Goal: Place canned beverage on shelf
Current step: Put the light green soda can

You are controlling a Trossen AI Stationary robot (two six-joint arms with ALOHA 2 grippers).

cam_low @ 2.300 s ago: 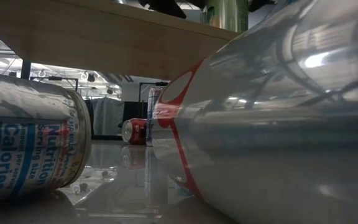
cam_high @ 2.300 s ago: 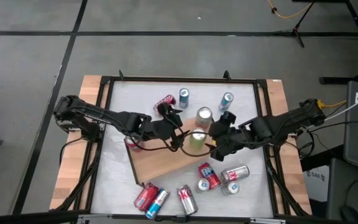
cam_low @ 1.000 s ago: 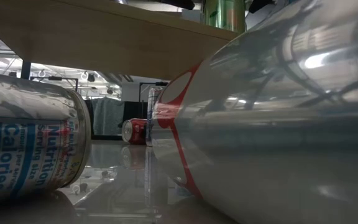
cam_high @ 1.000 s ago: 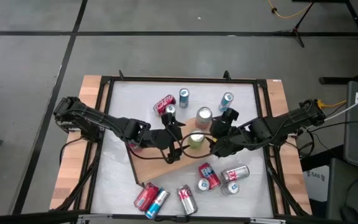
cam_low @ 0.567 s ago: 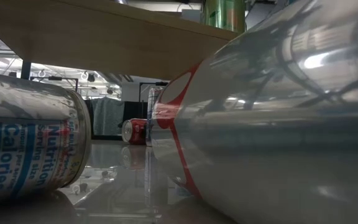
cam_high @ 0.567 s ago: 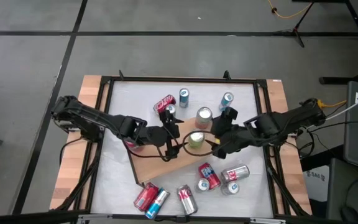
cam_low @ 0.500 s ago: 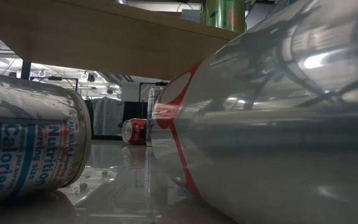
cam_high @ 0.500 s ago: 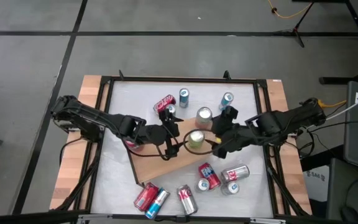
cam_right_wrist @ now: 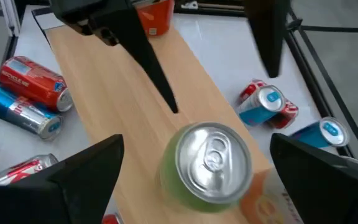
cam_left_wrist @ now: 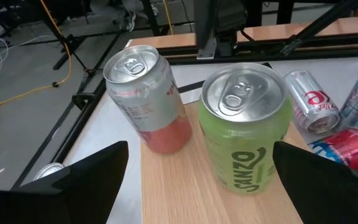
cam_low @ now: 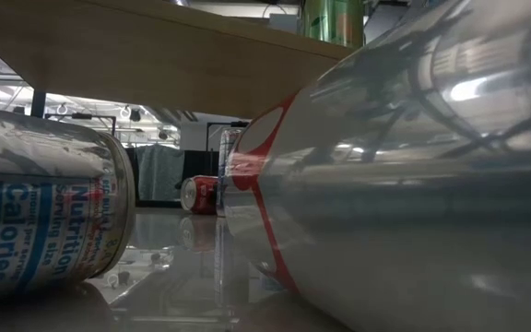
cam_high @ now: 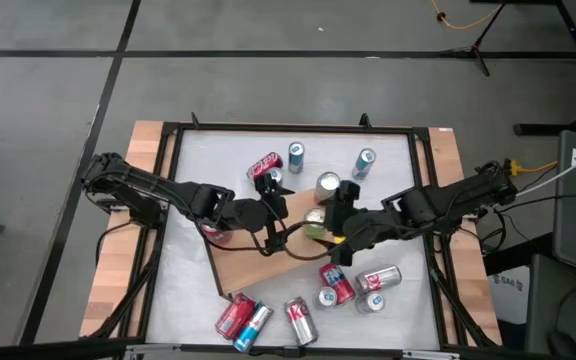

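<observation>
Two arms: both reach to the shelf middle, w/ one green can between them.
Shelf (cam_high: 258, 262): wood board on black frame, set askew on the table (cam_high: 208, 150); we see it from below in the low view (cam_low: 155, 55).
Green can (cam_left_wrist: 247, 134): upright on the shelf, near its far end; top shows in right wrist view (cam_right_wrist: 211, 163); partly hidden by the right arm from above (cam_high: 313, 226).
Pink can (cam_left_wrist: 148, 102): upright just beside the green can, at or just off the shelf edge; can't tell which.
Left gripper (cam_high: 280, 222): just left of the green can; fingers (cam_left_wrist: 92, 171) spread wide, nothing between but the can ahead, no contact seen.
Right gripper (cam_high: 336, 226): just right of the same can; fingers (cam_right_wrist: 89, 168) spread wide, can not clamped.
Loose cans: several lie on the table near edge, e.g. red can (cam_high: 336, 283), silver can (cam_high: 378, 278); two blue-top cans stand at the far side (cam_high: 295, 154).
Step, our read: green can looks placed & free of both grippers, so one placing is done.
Next, our read: pull an arm clear w/o knocking the upright cans, then go for a lying can; that needs a side-on grip & a turn upright before it sets on the shelf.
</observation>
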